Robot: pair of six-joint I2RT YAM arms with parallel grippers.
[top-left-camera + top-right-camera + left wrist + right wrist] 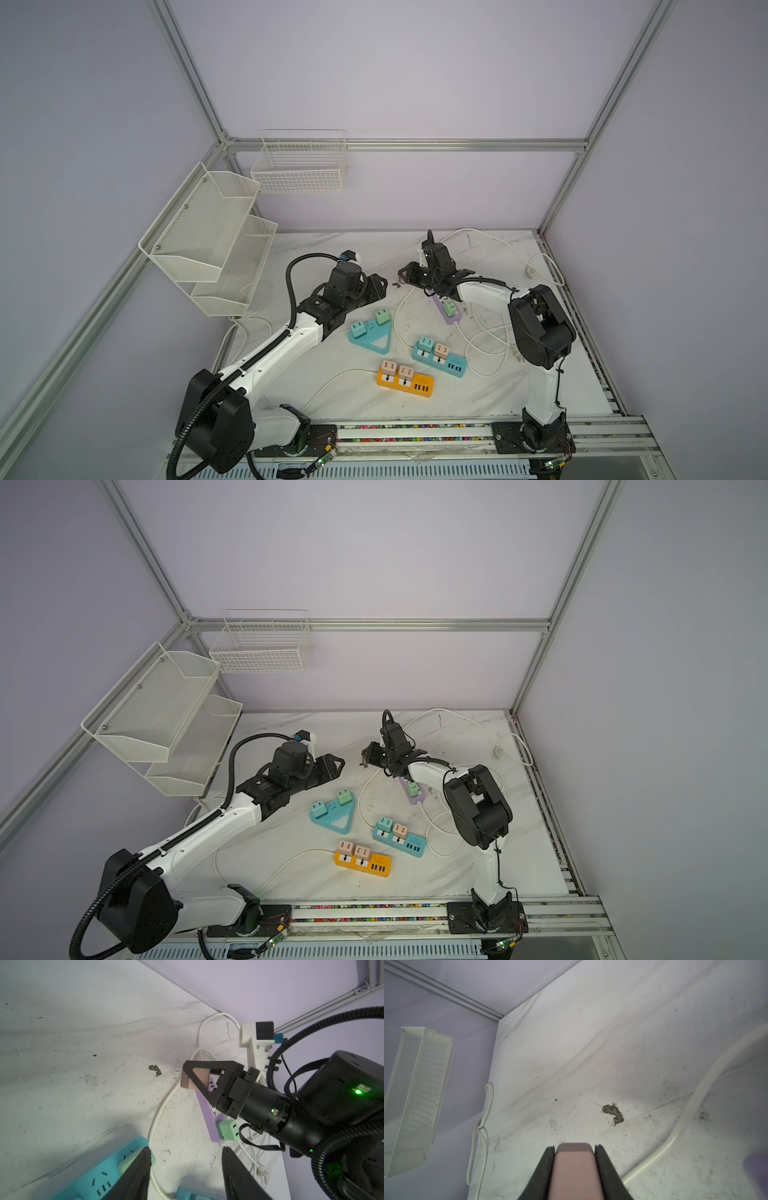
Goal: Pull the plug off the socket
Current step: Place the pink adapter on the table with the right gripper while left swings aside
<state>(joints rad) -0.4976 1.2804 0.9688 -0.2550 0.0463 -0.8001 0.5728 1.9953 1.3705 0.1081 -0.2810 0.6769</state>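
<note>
Soft, even light fills both top views. Colours run cool and slightly dim, and the arms cast only faint, diffuse shadows on the bench [478, 399]. Fine detail looks mildly smeared. In the left wrist view a broad shadow darkens the near bench and a green status light [357, 1091] glows. In the right wrist view the close pink plug [574, 1169] and white cable [685, 1109] are out of focus.

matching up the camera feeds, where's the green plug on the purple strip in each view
Both top views: green plug right of centre, close under the right arm's white link.
Left wrist: lower middle of the picture.
Right wrist: not in it.
Shared landmark: the purple strip it is plugged into, seen in both top views and the left wrist view.
</note>
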